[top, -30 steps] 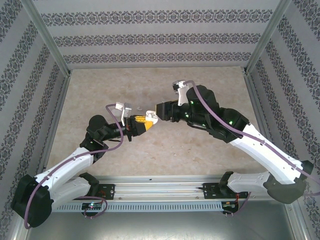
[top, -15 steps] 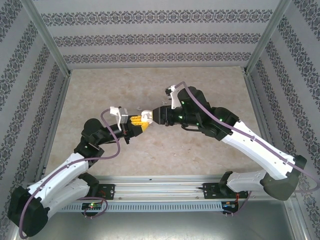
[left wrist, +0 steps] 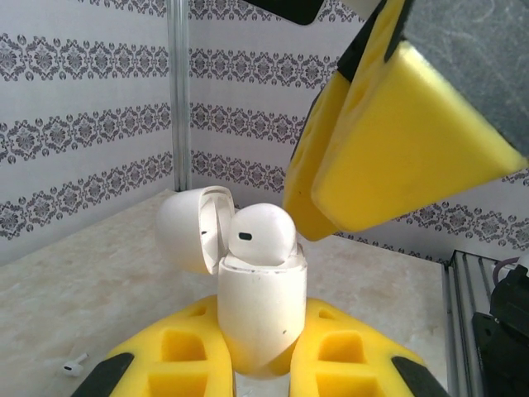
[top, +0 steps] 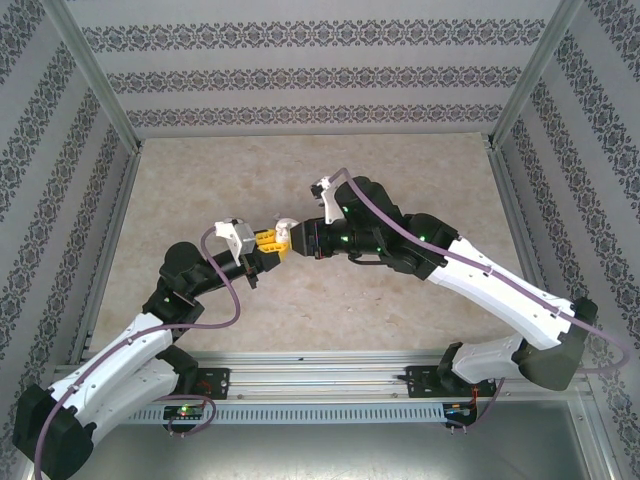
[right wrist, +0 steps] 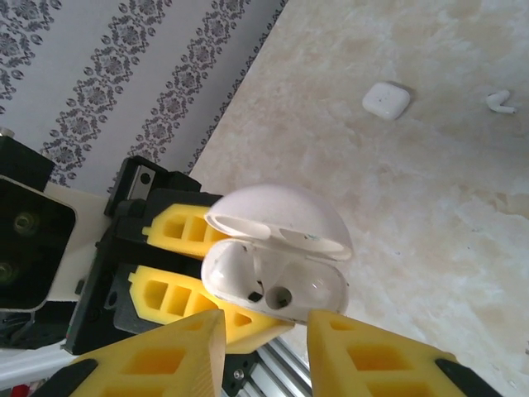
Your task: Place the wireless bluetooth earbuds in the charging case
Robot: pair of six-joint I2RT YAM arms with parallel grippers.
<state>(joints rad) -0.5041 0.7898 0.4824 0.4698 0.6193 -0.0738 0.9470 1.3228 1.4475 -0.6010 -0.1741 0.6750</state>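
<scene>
The left hand (top: 270, 242), shut tight, grips the small glossy white plastic charging case (left wrist: 258, 314) by its lower body, above the middle of the beige stone-look desk (right wrist: 430, 207). The case's long axis runs on rightward from the left hand. Its hinged lid (left wrist: 186, 237) is swung open, and its mouth faces the right hand (right wrist: 264, 335). One tiny white plastic earbud (left wrist: 263, 237) stands in that mouth, its head proud of the rim. The right hand's yellow fingers, a narrow gap apart and holding nothing, sit just beside that head, so pressing it home looks likely next. There are two earbuds: the second, a loose earbud (right wrist: 499, 101), lies on the desk well apart, near one flat white rounded pad (right wrist: 386, 100). There is one case.
</scene>
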